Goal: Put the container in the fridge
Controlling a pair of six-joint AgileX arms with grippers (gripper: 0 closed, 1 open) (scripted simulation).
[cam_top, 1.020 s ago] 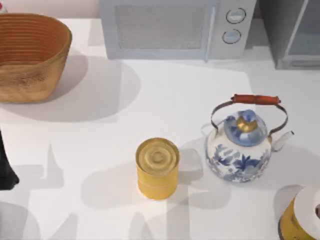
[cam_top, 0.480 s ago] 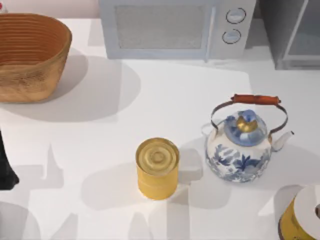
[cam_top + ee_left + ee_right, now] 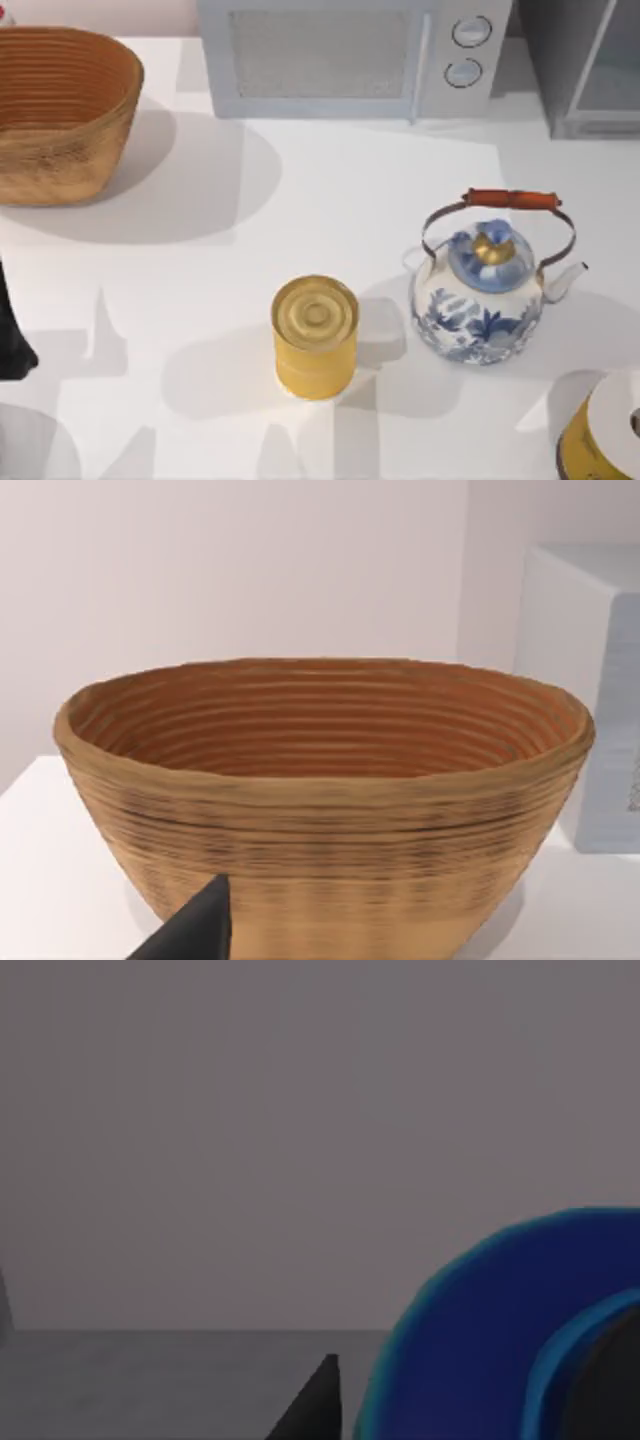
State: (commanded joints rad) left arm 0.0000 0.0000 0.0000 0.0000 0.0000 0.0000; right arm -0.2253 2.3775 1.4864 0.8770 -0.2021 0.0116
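A: Near the middle of the white worktop (image 3: 330,190), toward its front edge, the yellow container (image 3: 315,337) stands upright with its lid on, nothing touching it.

B: Neighbours?

A: Blue-and-white kettle (image 3: 485,295) just beside it on the right, not touching. Woven basket (image 3: 60,110) at the back left, well apart. Light grey microwave (image 3: 350,55) along the back edge. Fridge (image 3: 585,65) at the back right corner, partly cut off, pale door panel in a grey frame.

B: Left hand?

A: Dark part of the left arm (image 3: 12,330) at the left edge of the top view. One dark fingertip (image 3: 195,930) shows in the left wrist view, with the basket (image 3: 320,810) in front of it. How far the fingers are spread, I cannot tell.

B: Right hand?

A: Yellow-and-white round object, not part of the arm (image 3: 605,430), at the front right corner. Right wrist view: one dark fingertip (image 3: 315,1410) beside a blue rounded object (image 3: 480,1330), which I cannot identify. Finger spread: cannot tell.
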